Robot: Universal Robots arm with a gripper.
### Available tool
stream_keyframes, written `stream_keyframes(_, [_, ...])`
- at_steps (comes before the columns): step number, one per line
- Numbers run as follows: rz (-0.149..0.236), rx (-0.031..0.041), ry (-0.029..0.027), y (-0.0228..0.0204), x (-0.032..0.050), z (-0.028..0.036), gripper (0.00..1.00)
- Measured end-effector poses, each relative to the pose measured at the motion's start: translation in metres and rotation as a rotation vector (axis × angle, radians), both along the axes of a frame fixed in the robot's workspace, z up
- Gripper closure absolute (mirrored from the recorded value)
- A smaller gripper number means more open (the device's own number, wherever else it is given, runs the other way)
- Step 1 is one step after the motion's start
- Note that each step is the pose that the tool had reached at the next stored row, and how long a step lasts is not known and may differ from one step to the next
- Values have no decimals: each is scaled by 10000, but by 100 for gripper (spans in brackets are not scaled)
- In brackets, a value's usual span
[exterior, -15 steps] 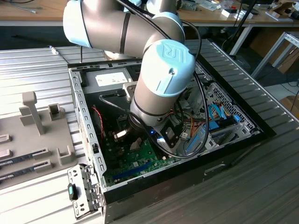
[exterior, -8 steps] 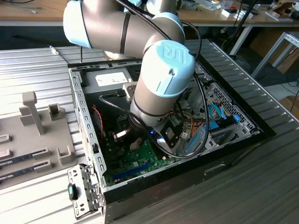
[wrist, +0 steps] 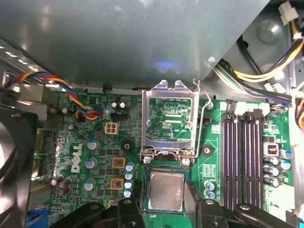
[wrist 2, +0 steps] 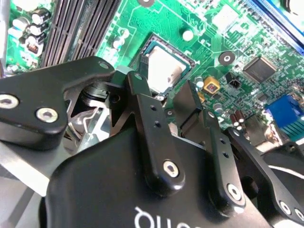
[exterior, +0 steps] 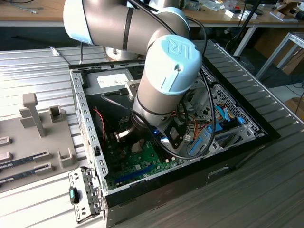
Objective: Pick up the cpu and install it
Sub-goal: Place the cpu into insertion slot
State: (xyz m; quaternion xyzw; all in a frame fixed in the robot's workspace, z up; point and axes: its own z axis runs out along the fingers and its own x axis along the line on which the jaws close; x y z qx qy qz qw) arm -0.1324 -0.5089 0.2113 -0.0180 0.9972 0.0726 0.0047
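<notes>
Workshop setting: a ribbed metal table carries an open computer case, with the robot arm reaching down into it over the green motherboard; a grey parts tray lies at the exterior view's left.

First wrist view — the cpu lies flat within the socket, silver-grey top upward and thin green rim showing, square to the frame. The socket's metal load plate stands swung open beyond it, and the wire lever is raised beside it. Dark memory slots run alongside.

Second wrist view — the gripper hangs just above the chip, its two black fingers spread to either side of the cpu and pinching nothing. Whether a fingertip touches the chip's edge cannot be told.

Handling, as judged: the cpu looks light, rigid and thin, with a smooth metal lid that would likely slip under a loose pinch. Its underside contacts, or the socket's pins below, are probably delicate, so tilting or sliding it sideways in the socket risks damage. The sensible hold is across two opposite edges of the green rim, kept level — never pressure on the lid's centre while it is askew.
</notes>
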Motion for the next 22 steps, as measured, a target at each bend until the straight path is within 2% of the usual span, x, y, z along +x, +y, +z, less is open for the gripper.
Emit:
stream_keyframes(2, [0, 33, 0, 0, 0, 22, 52])
stream_keyframes(3, [1, 74, -1, 5, 3, 22, 52])
stream_keyframes(4, [0, 98, -1, 23, 3, 24, 52])
stream_keyframes(7, [0, 82, 10, 38, 16, 22, 52])
stream_keyframes(9, [-1, -147, 14, 53, 38, 19, 52])
stream_keyframes(11, [-4, -407, 16, 65, 54, 16, 52])
stream_keyframes(12, [-9, -480, 18, 77, 59, 14, 52])
stream_keyframes(13, [-30, -511, 21, 101, 60, 10, 52])
stream_keyframes(14, [-58, -512, 20, 108, 60, 7, 52])
stream_keyframes(16, [-193, -514, 23, 110, 61, -2, 52])
stream_keyframes(19, [-425, -605, 30, 114, 60, -25, 52])
stream_keyframes(22, [-478, -615, 31, 122, 60, -35, 52])
